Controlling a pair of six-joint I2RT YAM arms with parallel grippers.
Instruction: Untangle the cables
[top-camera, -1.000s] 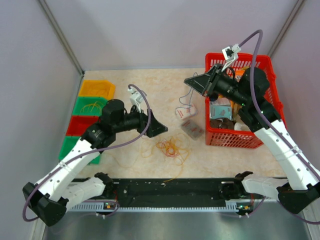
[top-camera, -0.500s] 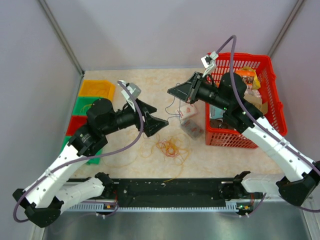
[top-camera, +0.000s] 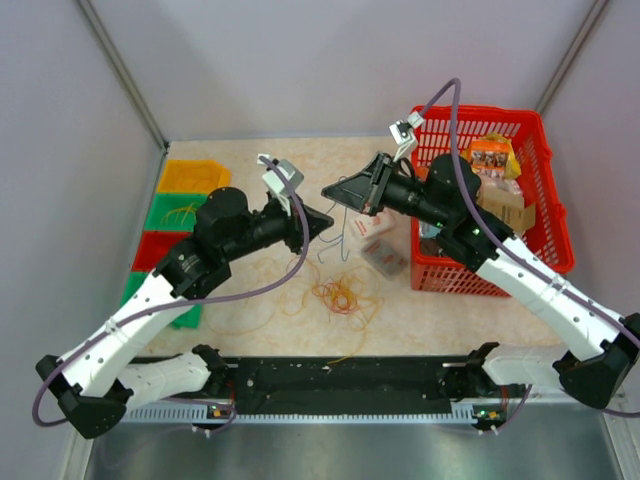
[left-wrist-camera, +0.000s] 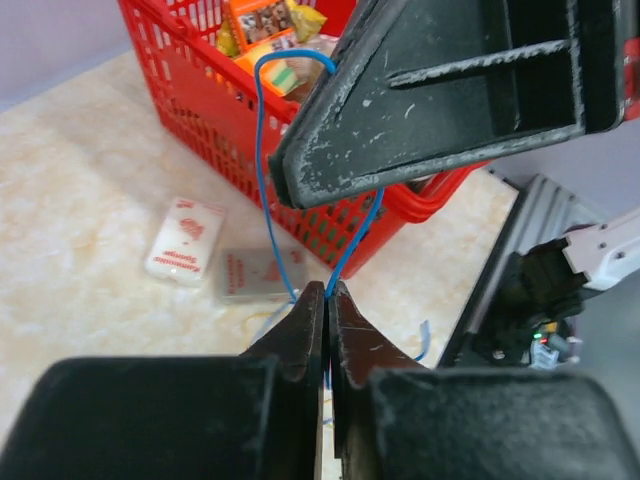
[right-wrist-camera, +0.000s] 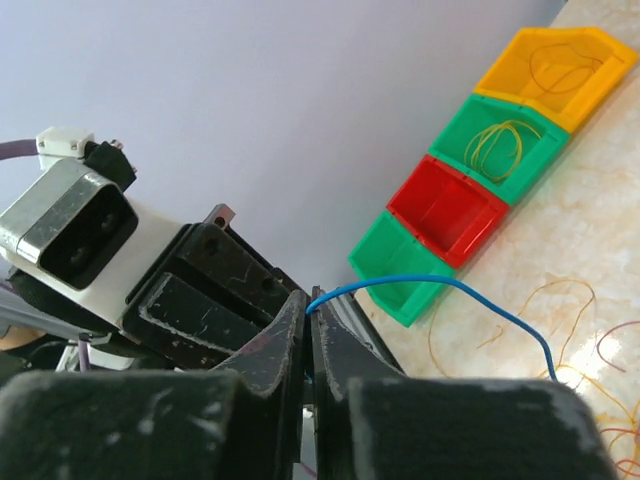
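Jaws of the left gripper (left-wrist-camera: 326, 292) are pressing fully together on a thin blue cable (left-wrist-camera: 262, 170), which is rising from between the tips in a narrow loop toward the right gripper (right-wrist-camera: 308, 303). That gripper's jaws are likewise clamping shut on the same cable, with the blue strand arching out from the tips and trailing down toward the tabletop (top-camera: 300, 165). Both grippers are hovering tip to tip, close together, above the middle of the tabletop, just left of the red basket (top-camera: 470, 278). Nearer the arm bases, a tangle of loose cables (top-camera: 340, 296) in orange, yellow and red is lying on the tabletop, with a few thin strands straying out around it. Two small packets (top-camera: 374, 226) are lying between the tangle and the basket. Along the left edge, a row of coloured bins (top-camera: 165, 250) is sitting, one green bin holding yellow loops.
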